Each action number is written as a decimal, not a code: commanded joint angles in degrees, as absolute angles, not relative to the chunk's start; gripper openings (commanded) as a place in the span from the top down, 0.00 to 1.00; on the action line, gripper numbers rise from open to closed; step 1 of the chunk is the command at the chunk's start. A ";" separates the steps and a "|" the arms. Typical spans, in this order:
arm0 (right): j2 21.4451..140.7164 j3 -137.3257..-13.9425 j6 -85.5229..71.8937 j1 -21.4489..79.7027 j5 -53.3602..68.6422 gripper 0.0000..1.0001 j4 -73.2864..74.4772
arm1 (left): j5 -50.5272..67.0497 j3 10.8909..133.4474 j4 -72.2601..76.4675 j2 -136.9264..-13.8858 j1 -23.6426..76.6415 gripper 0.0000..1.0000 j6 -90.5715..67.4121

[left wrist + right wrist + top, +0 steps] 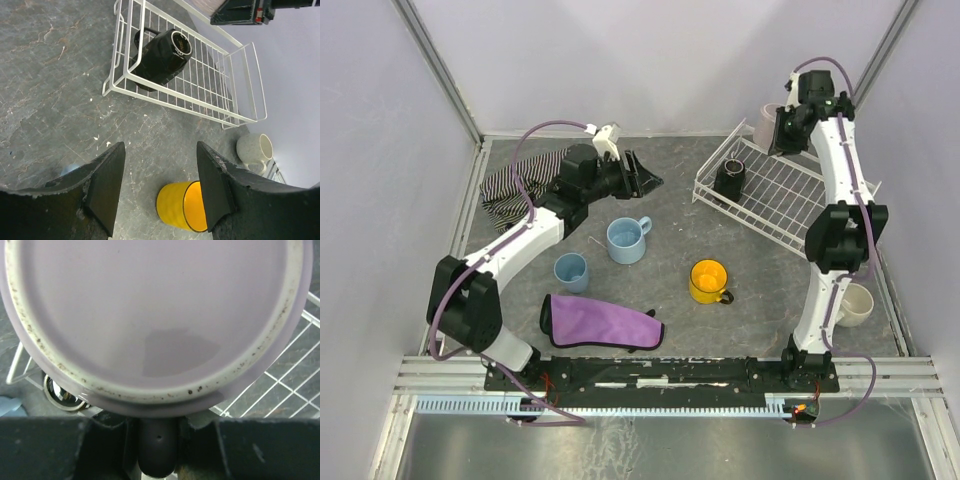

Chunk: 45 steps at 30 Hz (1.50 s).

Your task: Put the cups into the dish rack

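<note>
Top cam overhead; wrist cams share dish rack [216, 71].

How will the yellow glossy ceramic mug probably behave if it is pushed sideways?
The yellow glossy ceramic mug stands upright and looks squat, so it would likely slide rather than tip. Its side handle might make it turn. The glaze may be slippery.

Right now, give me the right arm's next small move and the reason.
Probably ease the cup down into the rack. The right gripper is shut on the pale pink cup by its handle, over the dish rack's far edge. Bare wire grid shows beneath it, and the black cup lies apart.
</note>
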<state>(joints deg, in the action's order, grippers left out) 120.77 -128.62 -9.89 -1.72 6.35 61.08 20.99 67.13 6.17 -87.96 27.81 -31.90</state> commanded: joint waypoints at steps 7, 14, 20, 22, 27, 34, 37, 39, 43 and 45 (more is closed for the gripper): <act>127.31 -135.29 -6.23 0.69 5.01 0.99 50.49 | 19.16 68.96 5.43 -89.40 27.46 0.35 -28.39; 131.21 -135.72 -6.36 1.63 4.88 0.99 49.27 | 18.92 69.68 5.71 -90.66 27.29 0.36 -28.60; 132.78 -133.50 -6.31 2.08 3.31 0.99 45.77 | 18.54 69.55 5.65 -90.96 27.23 0.36 -28.35; 133.03 -132.74 -6.50 2.09 2.39 0.99 44.55 | 18.42 69.37 5.67 -90.96 27.15 0.36 -28.23; 135.90 -133.82 -6.58 2.06 2.77 0.99 44.62 | 18.47 69.30 5.63 -91.22 27.18 0.36 -27.98; 137.65 -132.11 -6.69 2.85 2.98 0.99 43.95 | 18.41 70.25 4.78 -91.86 27.07 0.36 -27.52; 138.43 -132.05 -6.76 3.28 2.94 0.99 43.91 | 18.45 70.61 4.58 -91.96 27.12 0.36 -27.33; 139.03 -132.08 -6.74 3.45 2.50 0.90 43.91 | 18.61 70.64 4.44 -91.97 27.06 0.36 -27.34; 138.84 -131.50 -6.53 3.59 1.92 0.63 44.42 | 18.64 70.32 3.78 -91.56 27.07 0.36 -27.25; 137.69 -130.13 -6.50 3.60 1.74 0.55 44.15 | 18.46 70.08 3.62 -91.18 27.07 0.37 -27.16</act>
